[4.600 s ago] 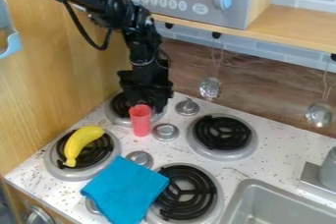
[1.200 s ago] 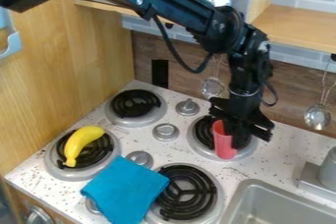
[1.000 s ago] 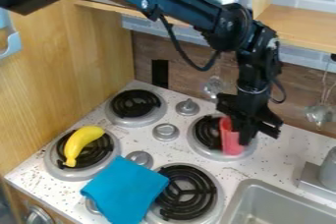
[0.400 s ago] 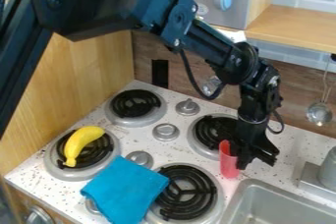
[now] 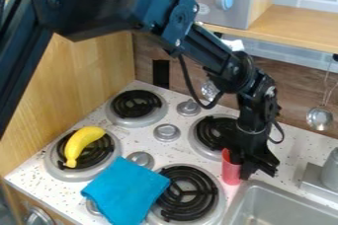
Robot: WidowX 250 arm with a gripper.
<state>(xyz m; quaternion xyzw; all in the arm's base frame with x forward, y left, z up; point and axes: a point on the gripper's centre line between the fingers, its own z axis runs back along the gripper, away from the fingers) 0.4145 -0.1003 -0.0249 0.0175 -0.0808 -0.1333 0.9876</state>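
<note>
The worktop (image 5: pixel 155 146) stretches beneath me, and the metal sink (image 5: pixel 290 211) is set into its right part. Four stove burners with black coils sit on the left part: one near the back-left corner, the left front burner (image 5: pixel 57 164) close to the left edge, the right rear burner (image 5: pixel 204 150) towards the back edge, and the right front burner (image 5: pixel 188 192) nearer the front edge. The blue cloth (image 5: pixel 125 189) lies spread towards the front edge, overlapping the left side of the right front burner. My black jaws (image 5: pixel 246 169) hang down just behind the sink's rim, beside the right rear burner, and they are clasped on the red cup. The yellow banana (image 5: pixel 80 145) rests across the left front burner, curved, with its narrow end towards the front edge. The red cup (image 5: pixel 230 172) is upright at my jaws, between the right rear burner and the sink's nearest corner; I cannot tell whether its base touches the worktop. Smallest are the silver knobs (image 5: pixel 167 132), set in a row between the left and right burners.
</note>
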